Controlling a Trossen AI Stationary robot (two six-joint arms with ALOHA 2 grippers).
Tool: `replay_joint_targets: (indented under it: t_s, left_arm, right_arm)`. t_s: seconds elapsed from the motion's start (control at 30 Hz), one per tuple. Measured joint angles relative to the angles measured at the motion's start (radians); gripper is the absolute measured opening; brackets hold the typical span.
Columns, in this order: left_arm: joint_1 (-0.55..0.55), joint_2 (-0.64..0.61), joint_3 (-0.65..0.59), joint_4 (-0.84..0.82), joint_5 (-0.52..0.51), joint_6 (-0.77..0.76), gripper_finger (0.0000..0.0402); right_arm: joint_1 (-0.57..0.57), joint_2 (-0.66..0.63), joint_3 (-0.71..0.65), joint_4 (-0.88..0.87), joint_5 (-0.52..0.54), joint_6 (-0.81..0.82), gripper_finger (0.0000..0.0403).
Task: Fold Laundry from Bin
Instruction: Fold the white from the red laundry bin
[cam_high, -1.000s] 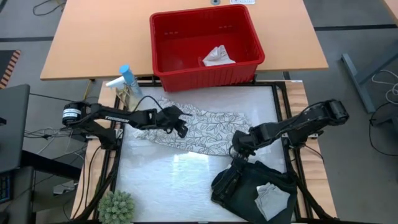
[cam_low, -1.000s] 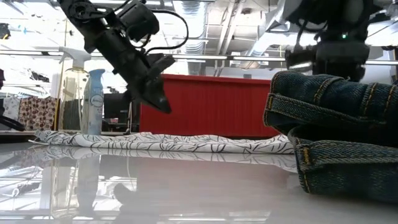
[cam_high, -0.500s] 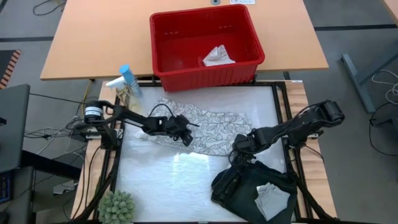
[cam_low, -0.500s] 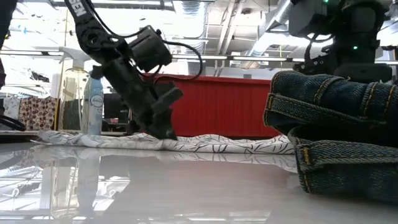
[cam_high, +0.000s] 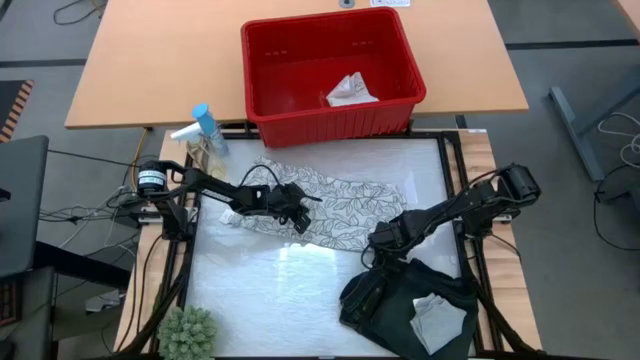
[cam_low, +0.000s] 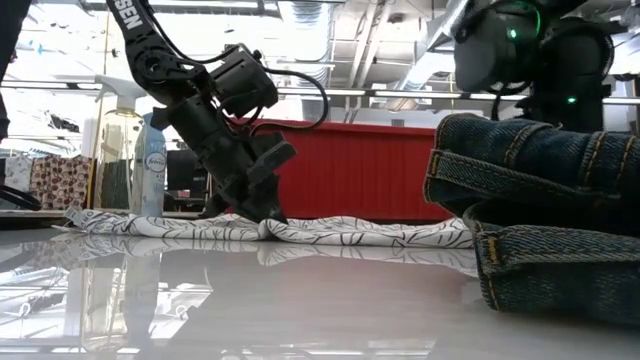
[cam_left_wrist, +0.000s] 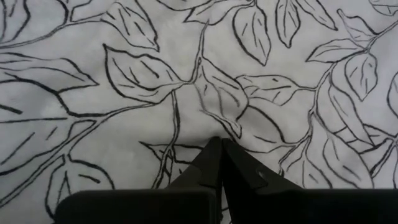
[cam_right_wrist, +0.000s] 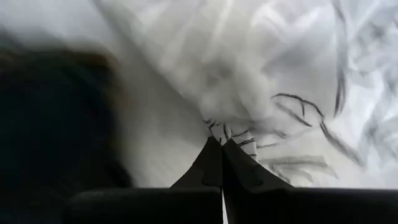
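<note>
The worktop has a glossy white surface that mirrors the things above it in the low view. The leaf-patterned cloth is thin, matt woven fabric, printed with dark line-drawn leaves and softly rumpled. At 5 o'clock the dark garment looks like heavy denim with raised tan stitching along thick seams. The small whitish cloth on it seems a plain matt fabric, though fine texture is hard to judge. At 12 o'clock the bin is smooth red plastic, slightly shiny, standing on matt wood-toned board.
</note>
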Motion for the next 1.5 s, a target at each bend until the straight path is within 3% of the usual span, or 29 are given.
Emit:
replay_joint_targets:
  t_s: [0.4, 0.67, 0.8, 1.0, 1.2, 1.5]
  left_arm:
    - [0.018, 0.001, -0.001, -0.017, -0.003, 0.017, 0.0]
    - [0.018, 0.001, -0.001, -0.024, 0.007, 0.017, 0.0]
    - [0.018, 0.001, -0.001, -0.024, 0.008, 0.017, 0.0]
    - [0.018, 0.001, -0.001, -0.024, 0.011, 0.017, 0.0]
    - [0.018, 0.001, -0.002, -0.02, 0.012, 0.016, 0.0]
    - [0.018, 0.001, -0.002, -0.018, 0.013, 0.02, 0.0]
  right_arm:
    - [-0.125, -0.153, 0.115, -0.378, 0.017, -0.082, 0.0017]
    - [-0.214, -0.167, 0.116, -0.521, 0.125, -0.063, 0.0083]
    - [-0.241, -0.175, 0.116, -0.459, 0.083, -0.133, 0.0102]
    - [-0.181, -0.249, 0.116, -0.279, -0.125, -0.132, 0.011]
    - [-0.005, -0.295, 0.117, -0.095, -0.084, -0.19, 0.0111]
    - [0.026, -0.068, 0.116, -0.062, -0.059, -0.302, 0.0116]
